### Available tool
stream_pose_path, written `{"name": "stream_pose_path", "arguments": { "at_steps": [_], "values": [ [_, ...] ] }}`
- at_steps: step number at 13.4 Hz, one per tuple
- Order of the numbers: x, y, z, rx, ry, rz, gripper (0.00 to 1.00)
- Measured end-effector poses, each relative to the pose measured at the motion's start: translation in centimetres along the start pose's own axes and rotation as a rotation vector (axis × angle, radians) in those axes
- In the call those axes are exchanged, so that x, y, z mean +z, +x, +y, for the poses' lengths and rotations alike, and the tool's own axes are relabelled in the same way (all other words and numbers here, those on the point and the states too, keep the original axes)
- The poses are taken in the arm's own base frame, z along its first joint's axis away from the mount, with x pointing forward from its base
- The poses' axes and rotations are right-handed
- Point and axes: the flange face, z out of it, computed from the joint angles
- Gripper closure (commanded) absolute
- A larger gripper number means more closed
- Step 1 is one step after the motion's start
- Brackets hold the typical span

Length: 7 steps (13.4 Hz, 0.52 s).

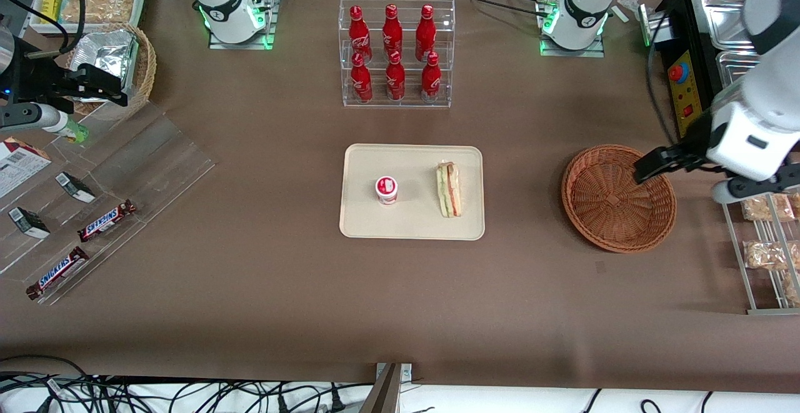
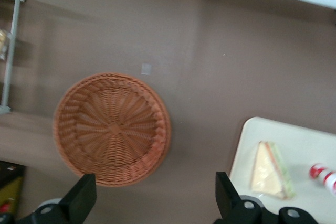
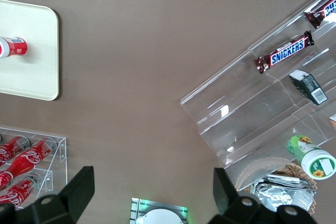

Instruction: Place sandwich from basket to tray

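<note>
Sandwich (image 1: 449, 189) by the tray's (image 1: 356, 225) basket-side edge looks light, soft, best pinched across its bread; gripper (image 1: 650, 168) hangs open, empty, over the basket (image 1: 600, 225).

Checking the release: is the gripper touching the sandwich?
Apart. The front view shows the open gripper above the basket, with bare table before the sandwich on the tray.

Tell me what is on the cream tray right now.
On the tray lie the sandwich and a small red-capped cup, apart. Nothing covers them. The open pincer hangs above the empty basket.
</note>
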Motion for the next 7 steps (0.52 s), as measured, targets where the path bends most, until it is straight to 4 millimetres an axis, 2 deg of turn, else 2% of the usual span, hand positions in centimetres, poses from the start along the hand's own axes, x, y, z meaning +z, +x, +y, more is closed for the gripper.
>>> {"name": "stream_pose_path", "arguments": {
  "at_steps": [3,5,7],
  "values": [
    [-0.5,-0.3,-2.8,0.223,0.012,-0.037,0.0],
    [-0.1,-0.4,-3.6,0.325,0.013,-0.055,0.0],
    [0.4,-0.5,-3.6,0.352,0.013,-0.069,0.0]
  ]
}}
